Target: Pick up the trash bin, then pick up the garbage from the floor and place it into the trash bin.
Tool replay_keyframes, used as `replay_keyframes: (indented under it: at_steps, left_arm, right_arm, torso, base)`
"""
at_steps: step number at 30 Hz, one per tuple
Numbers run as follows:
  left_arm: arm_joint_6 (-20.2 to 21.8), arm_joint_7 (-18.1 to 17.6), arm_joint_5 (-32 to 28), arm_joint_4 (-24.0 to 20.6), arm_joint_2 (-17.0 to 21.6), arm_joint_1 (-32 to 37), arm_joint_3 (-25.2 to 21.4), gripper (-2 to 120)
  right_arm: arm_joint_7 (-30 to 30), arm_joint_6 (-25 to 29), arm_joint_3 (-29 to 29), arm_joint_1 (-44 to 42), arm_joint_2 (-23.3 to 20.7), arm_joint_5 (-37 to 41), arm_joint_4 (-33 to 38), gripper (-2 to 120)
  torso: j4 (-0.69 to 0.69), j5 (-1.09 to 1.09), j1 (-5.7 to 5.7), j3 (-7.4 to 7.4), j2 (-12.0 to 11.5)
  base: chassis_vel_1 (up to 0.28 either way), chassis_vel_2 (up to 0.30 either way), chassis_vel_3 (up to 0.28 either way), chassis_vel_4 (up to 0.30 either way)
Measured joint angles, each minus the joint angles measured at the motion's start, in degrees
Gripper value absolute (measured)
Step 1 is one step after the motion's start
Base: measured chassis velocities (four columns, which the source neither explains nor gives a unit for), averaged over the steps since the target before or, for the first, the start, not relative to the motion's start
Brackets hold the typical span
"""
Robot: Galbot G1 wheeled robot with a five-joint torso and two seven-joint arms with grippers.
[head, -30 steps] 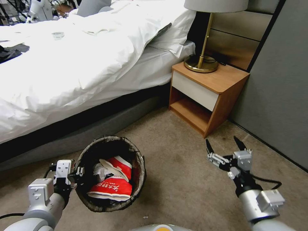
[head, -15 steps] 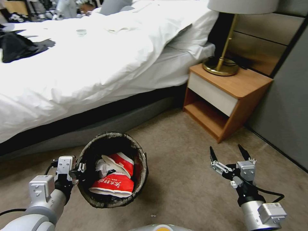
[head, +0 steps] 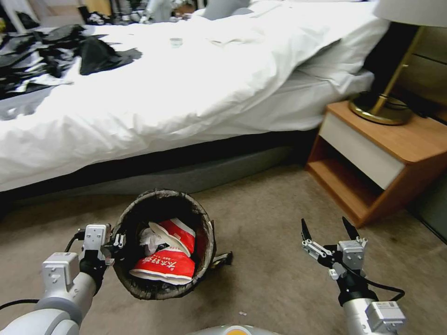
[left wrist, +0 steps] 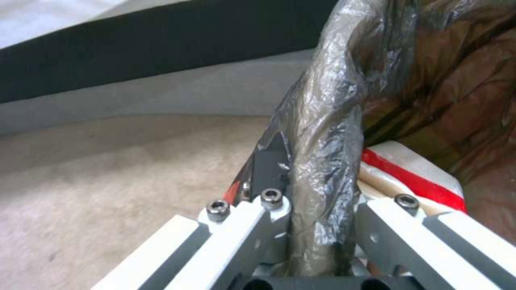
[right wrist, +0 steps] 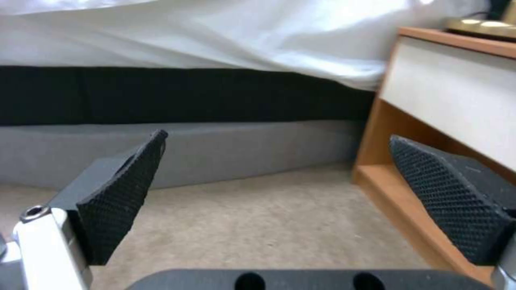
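Carpet under me: beige floor [head: 265, 279] runs from my base up to the bed, with nothing lying on the patch ahead of my right arm.
Left pincer [head: 116, 243]: clamped on the bagged rim of the trash bin [head: 205, 260], which I hold low on my left, its mouth tipped toward me.
Bin contents: red-and-white paper cups [head: 163, 267] and a crumpled tissue [head: 148, 240] already lie inside.
Right pincer [head: 328, 232]: wide apart and holding nothing, hovering low over the carpet on my right.
Key relation: a small dark scrap [head: 222, 258] lies just beside the bin's right wall, between my two arms; I judge the free right arm would take it, reaching leftward.
Left wrist view: shows the liner [left wrist: 322, 161] pinched between my fingers, which the head view also bears out.
Right wrist view: shows my open pads [right wrist: 121, 193] facing the bed base [right wrist: 225, 149] and the nightstand [right wrist: 446, 100].
Far: white bed [head: 186, 93].
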Motion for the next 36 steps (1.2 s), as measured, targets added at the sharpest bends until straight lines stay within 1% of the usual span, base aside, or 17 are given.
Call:
replay_keyframes:
  at_steps: [14, 26, 34, 36]
  left_arm:
    - [-0.1, 0.0, 0.1, 0.0, 0.1, 0.0, 0.6, 0]
    - [-0.1, 0.0, 0.5, 0.0, 0.0, 0.6, 0.7, 0]
    - [-0.1, 0.0, 0.7, 0.0, 0.0, 1.0, 0.7, 0]
    - [-0.9, -0.1, 0.7, 0.0, 0.1, 1.1, 0.7, 0]
  right_arm:
    - [0.2, -0.2, -1.6, 0.0, 0.4, -0.5, -1.7, 100]
    - [0.6, -1.3, -2.8, 0.8, -0.7, -0.3, -3.0, 100]
    - [0.9, -1.6, -2.1, 1.0, -2.5, 1.1, -3.7, 100]
    - [-0.3, -3.4, -1.0, 1.4, -2.9, 1.4, -3.8, 100]
  torso:
    - [0.01, 0.01, 0.0, 0.0, 0.0]
    - [0.01, 0.01, 0.0, 0.0, 0.0]
    - [0.01, 0.01, 0.0, 0.0, 0.0]
    - [0.01, 0.0, 0.0, 0.0, 0.0]
  base:
    - [0.112, 0.106, 0.107, 0.107]
    - [0.106, 0.106, 0.107, 0.108]
    - [0.105, 0.101, 0.1, 0.109]
    - [0.118, 0.091, 0.096, 0.1]
